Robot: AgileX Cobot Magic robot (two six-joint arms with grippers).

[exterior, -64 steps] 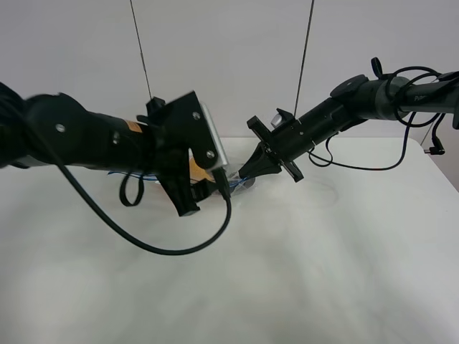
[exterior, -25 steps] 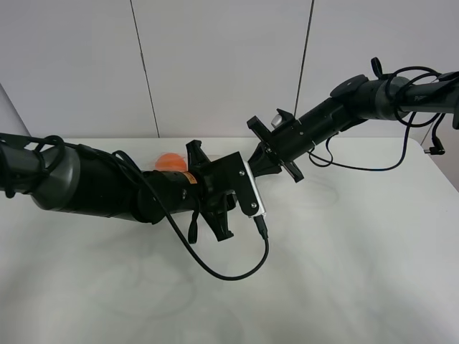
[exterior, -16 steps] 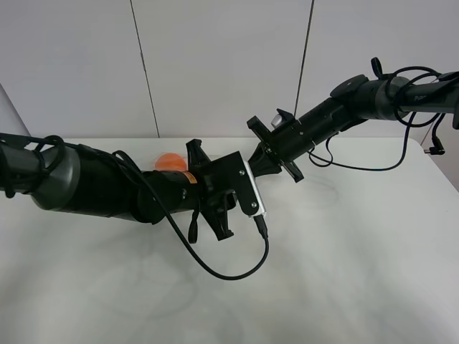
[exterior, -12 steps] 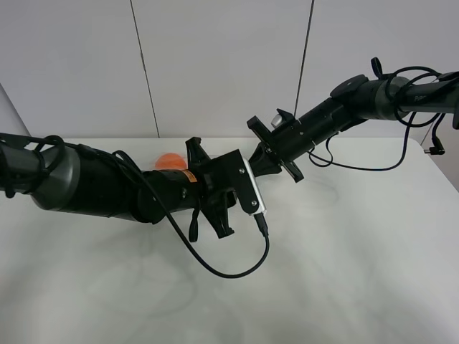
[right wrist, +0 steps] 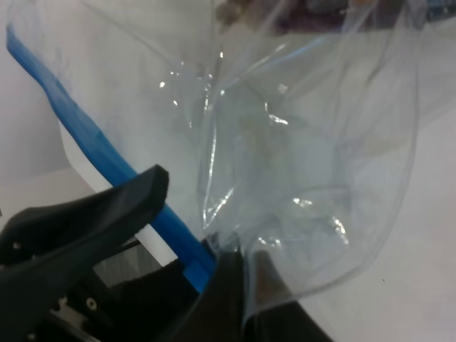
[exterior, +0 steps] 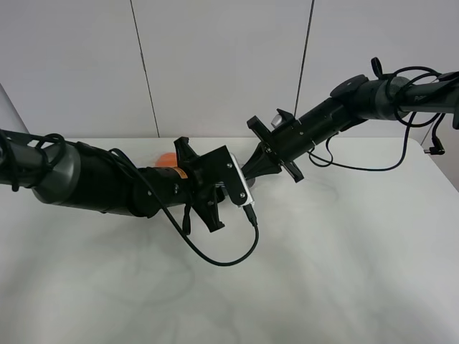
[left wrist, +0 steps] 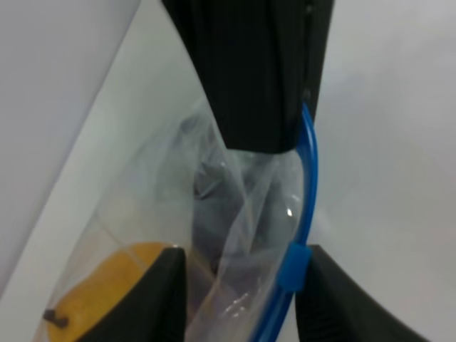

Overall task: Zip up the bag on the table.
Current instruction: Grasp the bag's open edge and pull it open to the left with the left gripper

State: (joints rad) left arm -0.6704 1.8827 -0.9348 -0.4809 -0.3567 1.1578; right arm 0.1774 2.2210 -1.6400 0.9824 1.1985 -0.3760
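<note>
A: Where is the bag [left wrist: 235,206] now?

B: At the middle of the white table [exterior: 344,272], between the two arms. The high view hides most of it; only an orange toy fruit [exterior: 166,159] shows, at about ten o'clock from the left wrist. I cannot tell if the bag rests on the top or is lifted.

A: And the grippers?

B: The right gripper [right wrist: 239,274] is closed and pinches a corner of the clear film, just beside the blue zip strip [left wrist: 308,192]. The left gripper [left wrist: 242,285] has its fingers apart. The zip edge passes between them, and the blue slider [left wrist: 293,267] sits just beside one finger. I do not see them pressing the strip.

A: Which way does the strip lie?

B: In the high view the right gripper is very near, at about two o'clock from the left one. The left wrist view shows the strip running from the right gripper's tip into the left gripper's gap. So I judge that its long axis follows the two-to-eight o'clock line.

A: What does the next move depend on?

B: On this line, I think. The left gripper is nearer to the slider, so it should travel along the strip while the right one anchors the end. Off the line, the thin film may fold. I cannot tell how much of the zip is already closed.
</note>
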